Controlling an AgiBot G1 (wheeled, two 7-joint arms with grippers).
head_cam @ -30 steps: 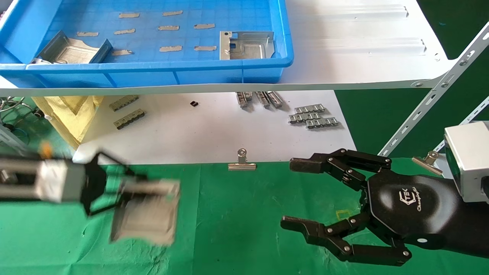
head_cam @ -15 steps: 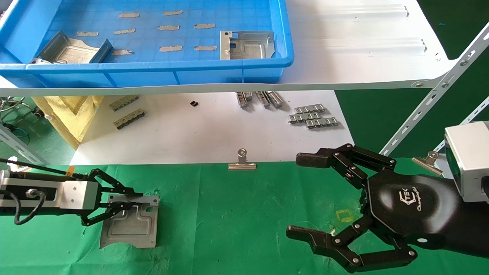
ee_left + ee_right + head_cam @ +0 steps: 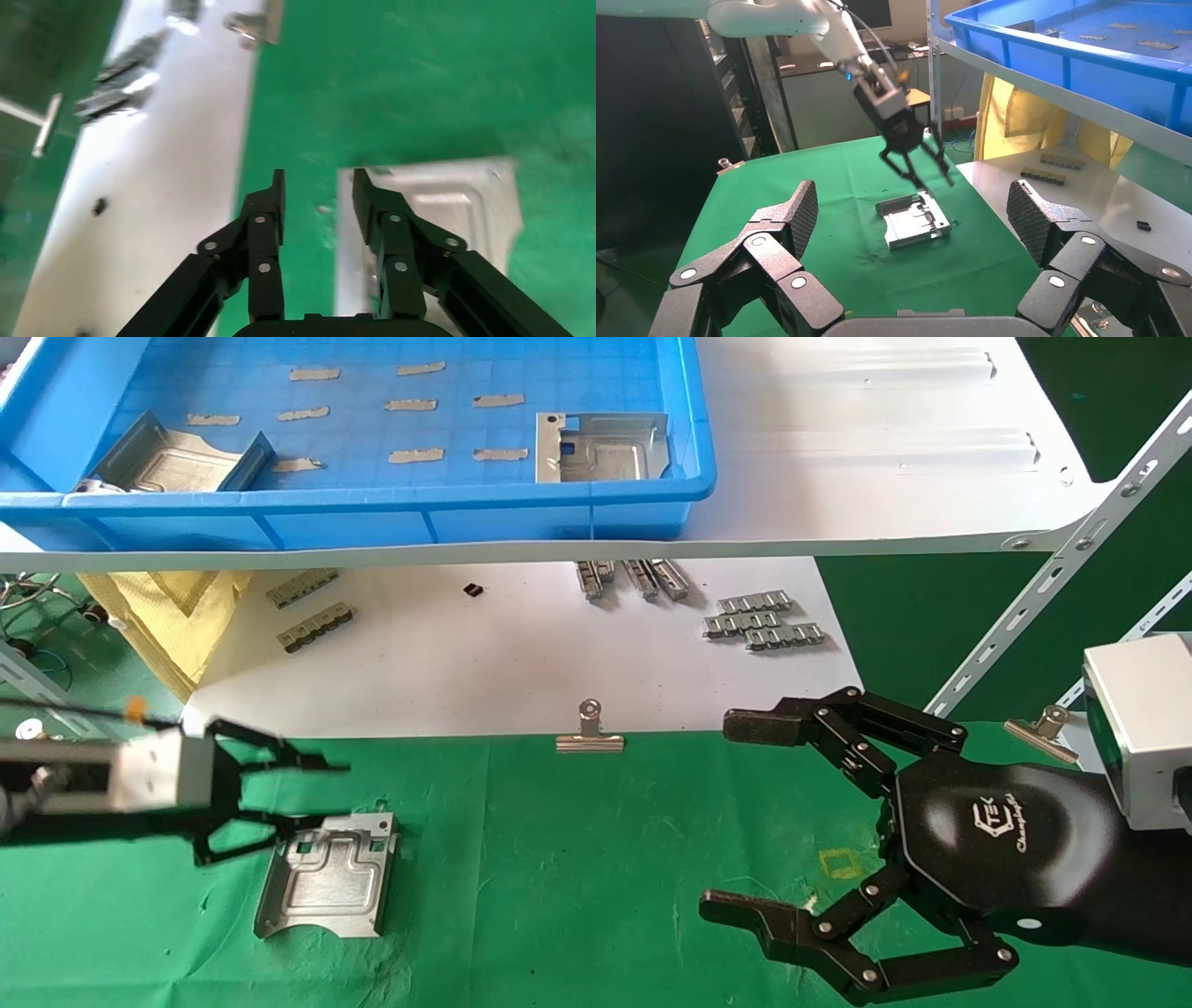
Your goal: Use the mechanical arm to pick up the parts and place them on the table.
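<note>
A silver stamped part [image 3: 326, 877] lies flat on the green-cloth table [image 3: 577, 868], at the left. My left gripper [image 3: 312, 794] hovers just above its far edge, open and empty. In the left wrist view the open jaws [image 3: 320, 184] stand over the cloth, with the part [image 3: 450, 203] beside one finger. My right gripper [image 3: 736, 814] is open and empty above the table's right side. The right wrist view [image 3: 912, 205] shows the part [image 3: 916, 221] and the left gripper [image 3: 916, 163] farther off. Two more parts [image 3: 601, 447] [image 3: 177, 460] lie in the blue bin [image 3: 559, 514].
The blue bin stands on a white shelf board [image 3: 885, 477] above the table. A white sheet [image 3: 484, 654] behind the cloth holds small grey ridged strips [image 3: 764, 621]. A binder clip [image 3: 589, 733] sits on the cloth's edge. A yellow square mark [image 3: 843, 864] is near my right gripper.
My left gripper carried the part down onto the cloth, let it go and lifted off it with its jaws open. The right gripper has barely moved.
</note>
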